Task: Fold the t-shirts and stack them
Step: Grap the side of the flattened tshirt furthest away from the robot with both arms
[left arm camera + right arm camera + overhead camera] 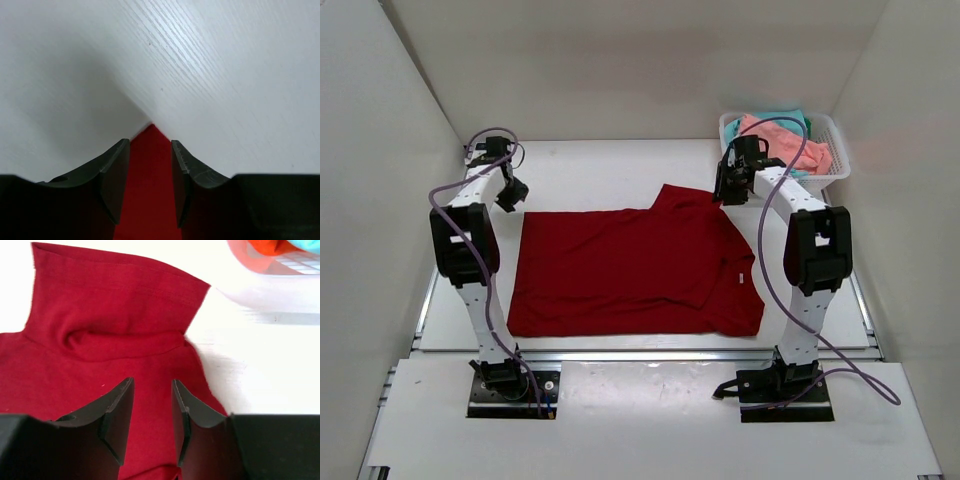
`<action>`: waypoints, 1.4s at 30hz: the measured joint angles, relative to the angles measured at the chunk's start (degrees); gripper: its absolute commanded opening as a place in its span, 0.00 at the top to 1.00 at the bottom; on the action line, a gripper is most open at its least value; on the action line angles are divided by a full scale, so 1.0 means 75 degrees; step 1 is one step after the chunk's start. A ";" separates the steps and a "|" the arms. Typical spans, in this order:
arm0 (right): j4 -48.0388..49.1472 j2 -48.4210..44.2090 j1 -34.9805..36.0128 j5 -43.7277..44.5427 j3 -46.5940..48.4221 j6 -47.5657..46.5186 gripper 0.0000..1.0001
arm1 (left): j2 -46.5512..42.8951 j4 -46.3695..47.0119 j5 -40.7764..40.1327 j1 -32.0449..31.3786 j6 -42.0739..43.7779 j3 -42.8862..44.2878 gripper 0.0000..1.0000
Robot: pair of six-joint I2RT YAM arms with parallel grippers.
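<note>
Looking down on a big white table (620,165). Spread out flat in the middle of it, the dark red t-shirt (630,270), wide and mostly smooth, with one sleeve (682,200) poking out at the far edge toward the right. Reaches nearly from one arm to the other.

Standing at the near edge of the table, the left arm (465,240) on the left and the right arm (817,250) on the right. Both bent over toward the far side of the red shirt.

In the far right corner of the table, a white mesh basket (837,152). Holds the salmon pink t-shirt (790,140) bunched up on top and the teal t-shirt (775,113) peeking out behind it. Both crumpled, not folded.

Next, the left gripper (510,195), hanging by the far left corner of the red shirt. Partly open and gripping nothing. Seen from its own camera, a pointed red corner of cloth on the table, right in the gap between the two fingers (116,170).

Last, the right gripper (730,190), hanging over the red shirt beside the sleeve, close to the basket. Partly open here too, with nothing pinched. Seen from its own camera, red cloth under both fingers and a soft rolled bump where the sleeve meets the body. Cannot tell if the fingertips touch the cloth.
</note>
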 measured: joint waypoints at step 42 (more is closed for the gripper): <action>-0.0973 0.2159 0.0332 0.1562 0.2107 0.0560 0.54 | 0.0857 -0.0233 0.0708 -0.0073 0.0023 0.0134 1.00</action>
